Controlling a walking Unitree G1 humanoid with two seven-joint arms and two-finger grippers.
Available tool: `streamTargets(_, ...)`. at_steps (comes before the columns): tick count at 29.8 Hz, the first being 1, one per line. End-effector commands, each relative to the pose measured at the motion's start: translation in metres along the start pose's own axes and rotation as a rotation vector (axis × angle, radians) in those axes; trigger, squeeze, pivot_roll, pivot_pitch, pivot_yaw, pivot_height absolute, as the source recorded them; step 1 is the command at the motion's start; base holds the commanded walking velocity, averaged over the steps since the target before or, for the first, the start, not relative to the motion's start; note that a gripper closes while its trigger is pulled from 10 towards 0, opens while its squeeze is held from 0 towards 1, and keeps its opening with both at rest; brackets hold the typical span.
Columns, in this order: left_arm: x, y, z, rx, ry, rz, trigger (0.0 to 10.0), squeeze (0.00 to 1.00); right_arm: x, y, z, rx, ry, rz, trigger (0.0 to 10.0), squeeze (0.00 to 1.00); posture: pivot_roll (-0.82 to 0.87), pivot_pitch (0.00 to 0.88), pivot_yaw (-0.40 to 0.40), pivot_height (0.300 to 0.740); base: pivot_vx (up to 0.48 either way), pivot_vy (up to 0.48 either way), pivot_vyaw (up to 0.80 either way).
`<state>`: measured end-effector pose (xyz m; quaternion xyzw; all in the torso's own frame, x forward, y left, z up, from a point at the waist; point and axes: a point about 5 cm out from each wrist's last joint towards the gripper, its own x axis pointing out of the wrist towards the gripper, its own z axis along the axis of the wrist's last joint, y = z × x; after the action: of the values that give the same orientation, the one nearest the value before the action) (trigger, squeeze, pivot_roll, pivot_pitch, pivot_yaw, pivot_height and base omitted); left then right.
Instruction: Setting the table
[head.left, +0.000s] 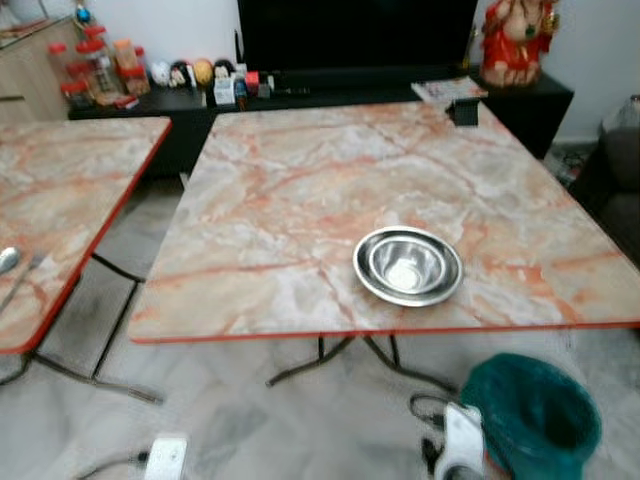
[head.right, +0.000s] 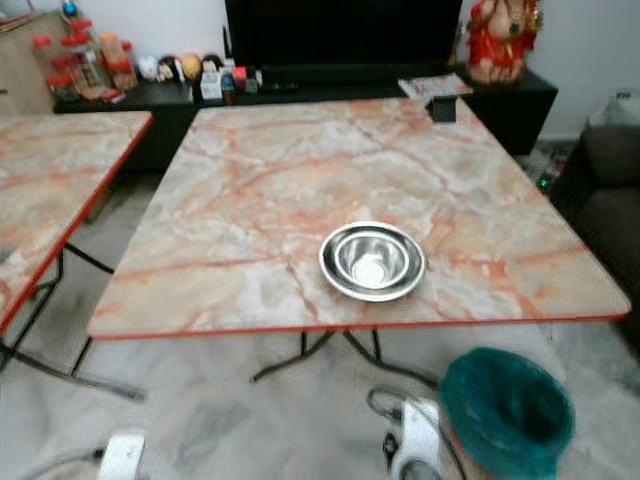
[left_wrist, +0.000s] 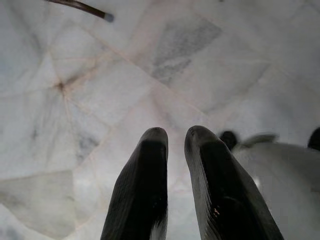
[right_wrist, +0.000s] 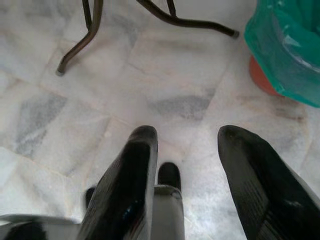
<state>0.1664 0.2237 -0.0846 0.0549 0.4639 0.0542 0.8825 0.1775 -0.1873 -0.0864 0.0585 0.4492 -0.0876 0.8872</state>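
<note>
A steel bowl (head.left: 408, 265) sits nested in a wider steel dish near the near edge of the marble table (head.left: 300, 190), right of centre, empty, its mouth up; likely set where a diner would reach it. A second table (head.left: 60, 200) stands to the left with a spoon (head.left: 8, 260) at its near edge. Both arms are moving over the floor (left_wrist: 100, 75): the left gripper (left_wrist: 175, 137) nearly closed and empty, the right gripper (right_wrist: 187, 135) spread and empty. A bin (head.left: 535, 415) lined with a green bag stands under the table's near right corner; its contents cannot be made out.
</note>
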Motion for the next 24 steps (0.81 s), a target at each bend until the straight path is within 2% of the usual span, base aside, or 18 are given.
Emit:
streamTargets(1,-0.0007,0.0065,-0.0023,0.007,0.011,0.017,10.0,0.0,0.0009,0.01,0.0032,0.005,-0.011,0.023,10.0,0.0,0.05,0.0,0.032,0.74,0.0,0.319,0.0)
streamTargets(24,0.0007,0.012,0.0059,0.042,0.002,0.018,10.0,0.0,0.001,0.0175,0.0031,0.032,-0.012,0.03,10.0,0.0,0.07,0.0,0.06,0.74,0.0,0.337,0.0)
